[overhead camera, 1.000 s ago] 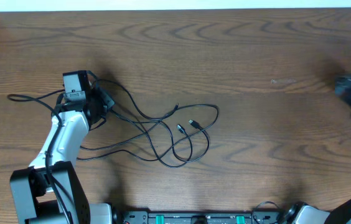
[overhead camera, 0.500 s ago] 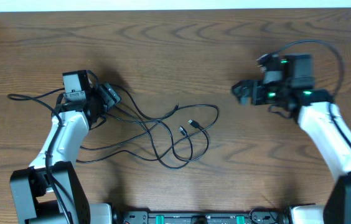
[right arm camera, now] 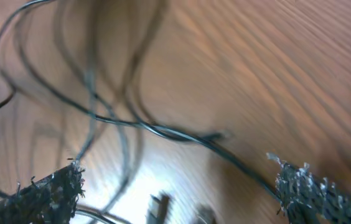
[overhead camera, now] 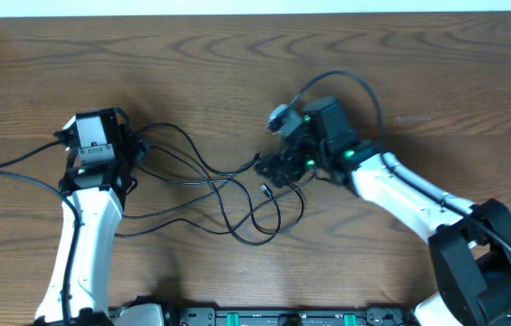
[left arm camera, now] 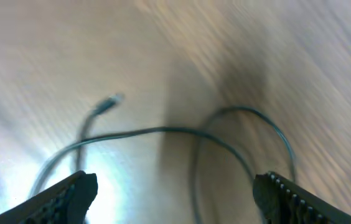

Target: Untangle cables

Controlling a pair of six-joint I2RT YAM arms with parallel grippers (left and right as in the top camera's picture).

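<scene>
The cables (overhead camera: 237,195) lie in loose black loops on the wooden table (overhead camera: 437,63), strung between the two arms; the left gripper (overhead camera: 138,147) sits at their left end, fingers spread with nothing pinched; the right gripper (overhead camera: 274,168) hangs over the right side of the tangle, fingers likewise wide apart and empty. From overhead the whole snarl shows, with two small plug ends (overhead camera: 280,178) beside the right gripper; the left wrist view (rather blurred) catches only one loop and a single plug (left arm camera: 107,104) ahead of its fingers (left arm camera: 70,196); the right wrist view shows several strands crossing on the wood between its fingers (right arm camera: 45,196).
</scene>
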